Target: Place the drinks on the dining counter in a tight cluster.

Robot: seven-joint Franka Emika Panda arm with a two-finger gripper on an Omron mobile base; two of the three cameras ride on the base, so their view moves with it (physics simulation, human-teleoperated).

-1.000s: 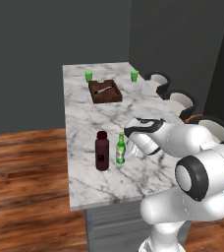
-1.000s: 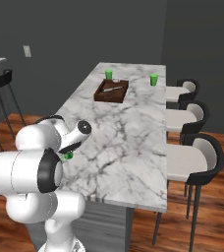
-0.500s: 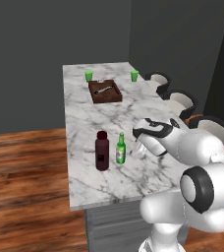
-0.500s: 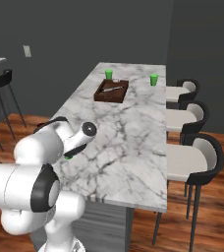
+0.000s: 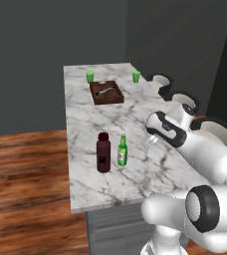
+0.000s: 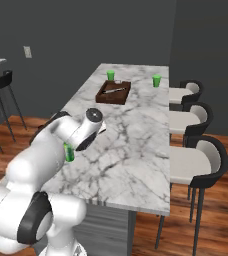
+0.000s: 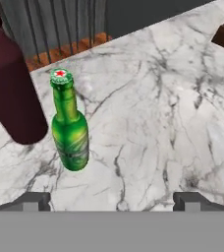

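Observation:
Two drinks stand upright, close together, near the front of the dining counter [image 5: 135,117]: a wide dark maroon bottle [image 5: 103,153] and a slim green glass bottle [image 5: 122,151] just to its right. My gripper [image 5: 151,142] hovers to the right of the green bottle, apart from it, open and empty. In the hand view the green bottle [image 7: 70,123] with its red-starred cap stands beside the maroon bottle [image 7: 8,88], both beyond the spread gripper [image 7: 114,201]. From the right base view, my arm hides all but part of the green bottle [image 6: 69,152].
A brown tray [image 5: 106,92] with a utensil lies farther along the counter, flanked by two small green cups [image 5: 89,76] [image 5: 136,76]. White chairs [image 6: 196,160] line the counter's right side. Wooden floor lies to the left.
My arm has drawn back to the right, away from the green bottle. Both bottles stay where they stood, and the gripper stays open.

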